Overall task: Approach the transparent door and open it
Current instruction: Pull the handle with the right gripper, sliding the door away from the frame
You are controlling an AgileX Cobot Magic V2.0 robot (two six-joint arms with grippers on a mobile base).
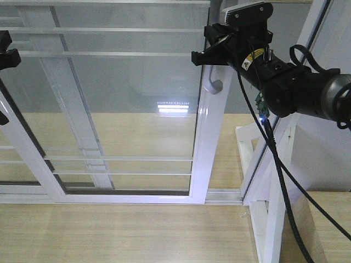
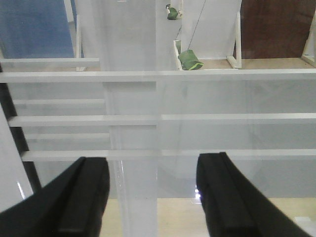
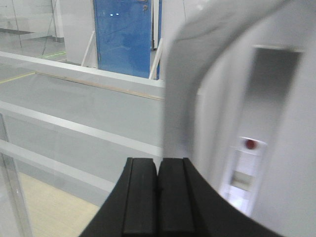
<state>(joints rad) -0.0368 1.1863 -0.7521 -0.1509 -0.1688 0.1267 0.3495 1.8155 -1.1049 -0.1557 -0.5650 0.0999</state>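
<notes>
Glass in white aluminium: the door (image 1: 204,148) fills the front view, its handle (image 1: 214,85) on the right stile. My right tool (image 1: 210,50), pressed together on nothing, sits right at that handle, placed, I judge, to hook it and slide the panel. My left tool (image 2: 153,197) hangs spread before the bars (image 2: 197,75), cut off at the front view's left edge. Close-up, the handle blurs; whether I touch it I cannot tell.
</notes>
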